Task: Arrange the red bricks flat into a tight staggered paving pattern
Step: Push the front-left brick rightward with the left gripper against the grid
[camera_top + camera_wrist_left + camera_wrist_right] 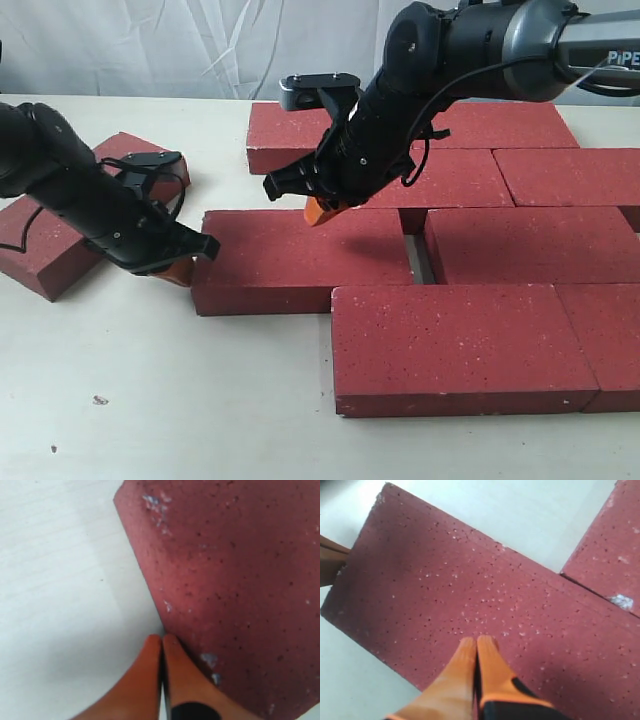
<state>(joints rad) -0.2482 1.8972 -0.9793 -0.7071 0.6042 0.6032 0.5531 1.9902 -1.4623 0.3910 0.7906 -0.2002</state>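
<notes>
Several red bricks lie flat in staggered rows on the table's right half. One brick [305, 258] [470, 600] sits at the left end of the third row, with a narrow gap [418, 255] to its right neighbour [535, 243]. My left gripper [178, 272] [161, 639] is shut, its orange tips touching that brick's left end face [225, 580] at table level. The right gripper [322, 211] [477, 641] is shut too, its tips hovering over the same brick's top near the far edge. One more brick lies askew at the far left behind the left arm.
The front row brick [455, 345] lies against the pushed brick's near side. The back row [420, 130] lies under the right arm. White table [150, 390] runs along the front left. A pale curtain hangs behind.
</notes>
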